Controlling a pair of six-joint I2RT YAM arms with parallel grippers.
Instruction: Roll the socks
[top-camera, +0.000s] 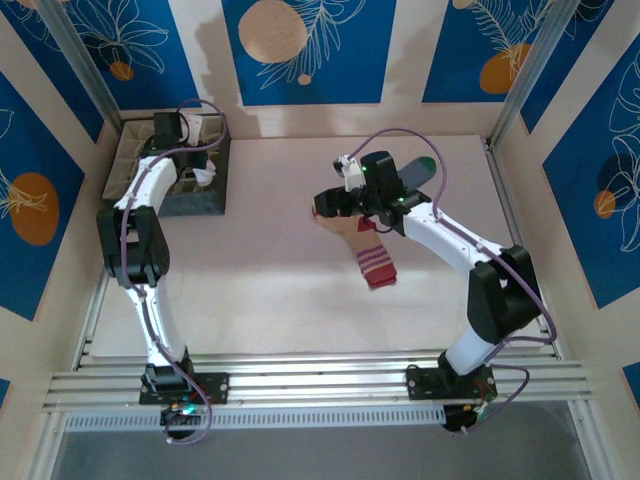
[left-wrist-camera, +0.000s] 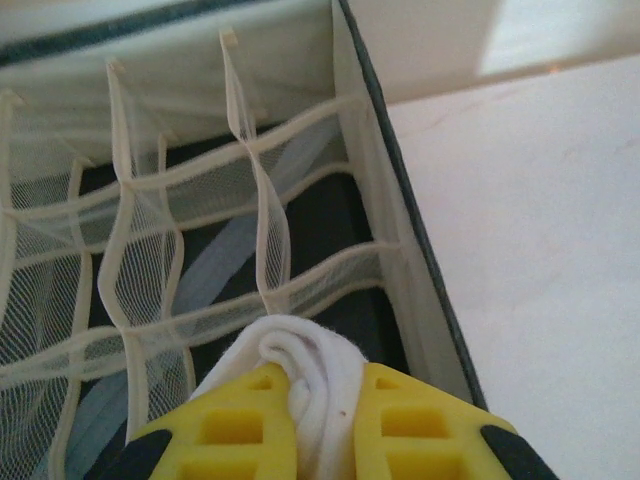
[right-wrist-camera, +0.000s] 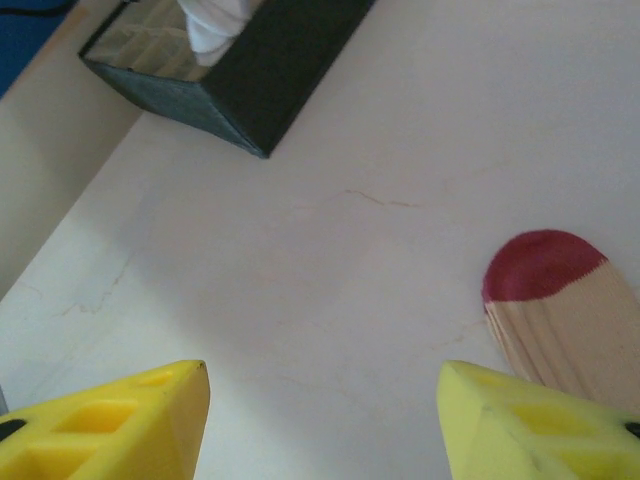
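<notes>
The white sock (left-wrist-camera: 300, 350) is rolled into a bundle, and the left tool (left-wrist-camera: 325, 378) holds it clamped over the mesh-divided box (left-wrist-camera: 400, 230), probably to stow it, while the peach sock (right-wrist-camera: 575, 320) lies flat on the bench (right-wrist-camera: 330, 250), the right tool (right-wrist-camera: 325, 400) gaping near its toe (right-wrist-camera: 540, 268), ready to begin.

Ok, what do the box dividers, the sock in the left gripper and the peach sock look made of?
The dividers: sheer cream mesh with solid fabric edging, see-through netting, seemingly soft. The white sock, clamped in the left gripper: soft matte knit, probably cotton, bunched in rounded folds. The peach sock: matte fine-ribbed knit, lengthwise ribs visible, maroon toe.
</notes>
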